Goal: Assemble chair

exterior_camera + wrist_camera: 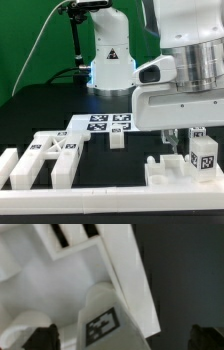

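Observation:
The chair is in loose white parts. A slatted, ladder-like piece (42,160) lies at the exterior view's left front. At the right front stands a blocky white assembly (160,172) with an upright tagged bar (203,156) on it. My gripper (186,138) hangs just above that bar with its jaws wide apart. In the wrist view the two dark fingertips (42,337) stand on either side of the tagged bar (100,325) with gaps between, so my gripper (125,339) is open and holds nothing. A white slab (120,269) of the assembly lies beyond the bar.
The marker board (100,123) lies mid-table in front of the arm's base (108,60). A small white cube (117,139) stands at its front edge. A white rail (100,202) runs along the table's front. A white cable hangs at the back left.

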`<action>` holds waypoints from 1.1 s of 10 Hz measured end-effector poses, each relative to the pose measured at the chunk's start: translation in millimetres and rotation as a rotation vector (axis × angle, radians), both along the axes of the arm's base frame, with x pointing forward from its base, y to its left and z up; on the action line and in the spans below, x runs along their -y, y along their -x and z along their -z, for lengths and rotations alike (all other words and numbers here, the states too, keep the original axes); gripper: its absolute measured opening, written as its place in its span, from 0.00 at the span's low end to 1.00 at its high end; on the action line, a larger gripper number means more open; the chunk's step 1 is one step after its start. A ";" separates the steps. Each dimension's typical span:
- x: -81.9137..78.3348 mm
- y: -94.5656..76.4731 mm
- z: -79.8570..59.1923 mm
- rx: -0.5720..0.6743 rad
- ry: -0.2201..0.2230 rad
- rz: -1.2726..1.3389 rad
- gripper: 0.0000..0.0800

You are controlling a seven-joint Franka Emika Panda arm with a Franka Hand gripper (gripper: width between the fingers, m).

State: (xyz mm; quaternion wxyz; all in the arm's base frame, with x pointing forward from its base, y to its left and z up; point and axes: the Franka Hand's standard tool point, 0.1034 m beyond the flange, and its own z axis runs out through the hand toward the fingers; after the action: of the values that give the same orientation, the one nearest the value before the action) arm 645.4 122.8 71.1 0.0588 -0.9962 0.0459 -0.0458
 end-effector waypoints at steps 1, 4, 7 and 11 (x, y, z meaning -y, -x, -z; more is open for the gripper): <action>0.1 -0.2 1.0 0.009 0.015 -0.077 0.81; -0.2 0.1 1.3 0.003 0.007 -0.033 0.48; 0.4 -0.1 1.4 -0.024 -0.023 0.222 0.37; 0.3 -0.6 3.6 -0.088 -0.144 1.008 0.37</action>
State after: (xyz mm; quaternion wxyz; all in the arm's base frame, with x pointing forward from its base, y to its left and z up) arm 646.0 122.5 67.5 0.0958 -0.8447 0.5261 -0.0233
